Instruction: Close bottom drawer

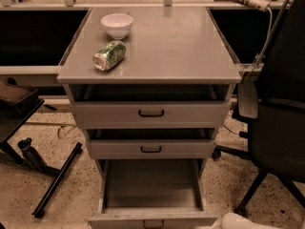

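The bottom drawer [151,187] of the grey cabinet [152,46] is pulled far out, a deep empty grey tray; its front with the small black handle [153,223] lies at the bottom edge of the camera view. The middle drawer [151,148] and top drawer [150,112] are each out a little. A pale rounded part of my arm [240,222] shows at the bottom right, just right of the bottom drawer's front. My gripper itself is out of view.
A white bowl [117,25] and a green can lying on its side [109,55] rest on the cabinet top. A black office chair [279,123] stands close on the right. Black poles and a stand [52,175] lie on the speckled floor at left.
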Available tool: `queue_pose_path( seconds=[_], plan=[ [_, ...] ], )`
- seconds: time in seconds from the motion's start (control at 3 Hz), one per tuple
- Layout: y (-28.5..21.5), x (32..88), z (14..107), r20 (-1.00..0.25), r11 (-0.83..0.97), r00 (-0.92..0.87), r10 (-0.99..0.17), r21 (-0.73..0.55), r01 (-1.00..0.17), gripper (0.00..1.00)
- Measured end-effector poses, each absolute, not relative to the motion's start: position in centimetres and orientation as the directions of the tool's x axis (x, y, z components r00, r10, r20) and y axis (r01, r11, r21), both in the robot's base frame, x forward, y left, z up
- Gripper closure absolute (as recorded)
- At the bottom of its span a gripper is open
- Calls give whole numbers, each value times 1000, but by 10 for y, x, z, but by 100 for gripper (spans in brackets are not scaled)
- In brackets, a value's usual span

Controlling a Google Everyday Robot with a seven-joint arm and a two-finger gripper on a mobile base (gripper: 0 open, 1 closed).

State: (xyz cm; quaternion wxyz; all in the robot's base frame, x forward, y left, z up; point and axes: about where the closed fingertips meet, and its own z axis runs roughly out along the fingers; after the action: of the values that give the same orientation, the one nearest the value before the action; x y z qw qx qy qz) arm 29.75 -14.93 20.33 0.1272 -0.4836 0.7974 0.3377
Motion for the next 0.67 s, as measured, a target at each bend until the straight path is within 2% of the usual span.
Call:
queue_pose_path(
  seconds=[0.67],
  plan=[
    [-106, 334, 175, -570, 175, -412, -711, 424, -888, 0]
  ],
)
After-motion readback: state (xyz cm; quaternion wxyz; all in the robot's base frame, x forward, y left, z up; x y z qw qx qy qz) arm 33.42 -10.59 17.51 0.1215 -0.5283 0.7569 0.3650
